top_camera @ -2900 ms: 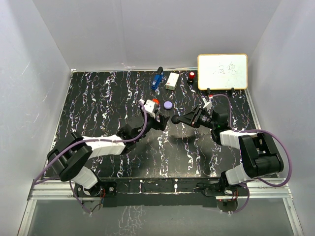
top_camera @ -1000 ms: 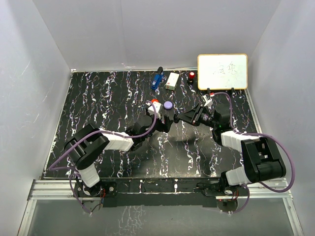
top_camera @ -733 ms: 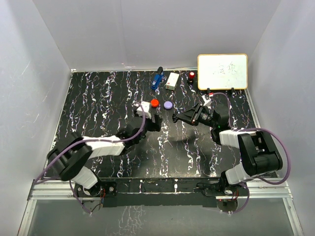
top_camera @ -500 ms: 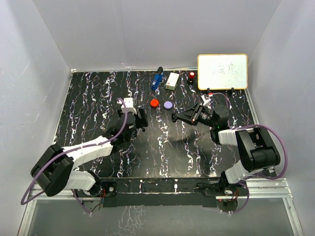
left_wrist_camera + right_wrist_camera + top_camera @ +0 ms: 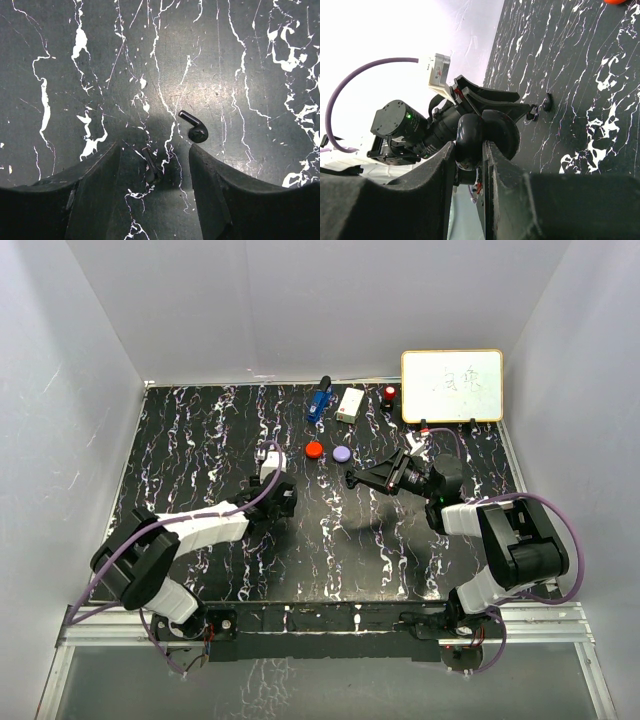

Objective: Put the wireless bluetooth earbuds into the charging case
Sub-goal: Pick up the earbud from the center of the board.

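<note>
Left gripper [image 5: 155, 150] held spread just above the table [image 5: 75, 75]; right gripper [image 5: 469, 156] clamped on the black charging case [image 5: 470, 131].
One black earbud [image 5: 151, 165] is seen lying between the parted fingers, untouched; a second black earbud [image 5: 194, 127] lies just beside one fingertip.

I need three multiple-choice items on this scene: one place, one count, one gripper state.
1. In the top view, the red round case lies: A) left of the lavender case B) right of it C) upon it
2. Black earbuds in the left wrist view: A) one B) two C) four
3. The right gripper is: A) wide open B) shut on the black case C) out of view
Answers: 1 A, red sits on the left side; 2 B, two stemmed buds show; 3 B, it clamps the case.
</note>
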